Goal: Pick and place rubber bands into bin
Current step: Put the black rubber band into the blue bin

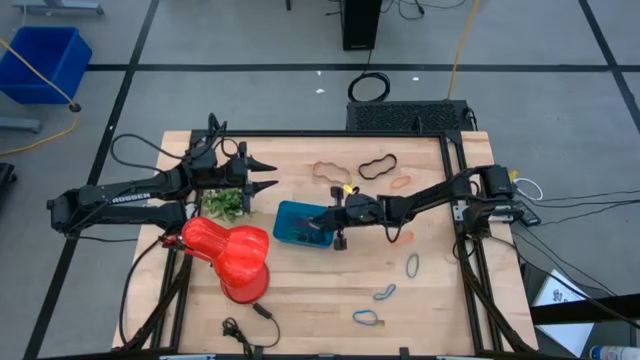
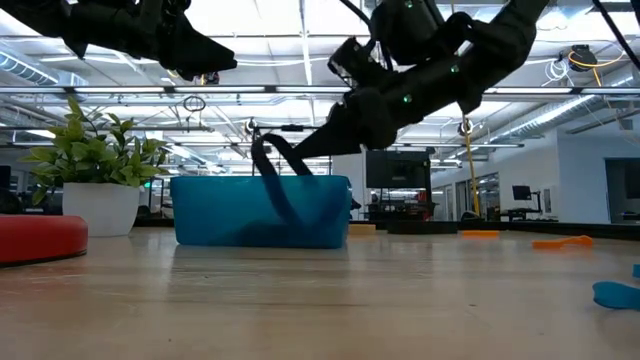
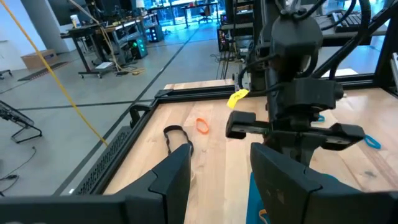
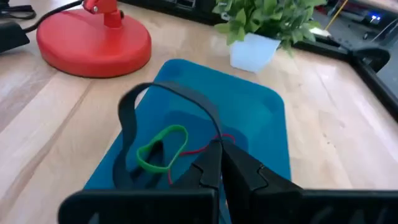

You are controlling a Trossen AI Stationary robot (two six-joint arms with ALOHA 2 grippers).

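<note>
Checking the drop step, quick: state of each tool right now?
Left tool: open, empty, waiting over the table near the plant.
Right tool: closed on a black rubber band, hanging it over the bin.

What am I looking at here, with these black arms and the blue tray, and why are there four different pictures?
It is a robot with two dark arms at a wooden table. One picture looks straight down, one looks level across the tabletop, and two come from cameras on the arms' wrists.

The right tool is shut on a wide black band and hangs over the teal bin; the loop dangles into it. A green band and a thin red one already lie in the bin.

The left tool is open, holds nothing and waits by a small potted plant.

Also on the table are a red desk lamp and more loose bands: tan, black, orange and blue.
</note>
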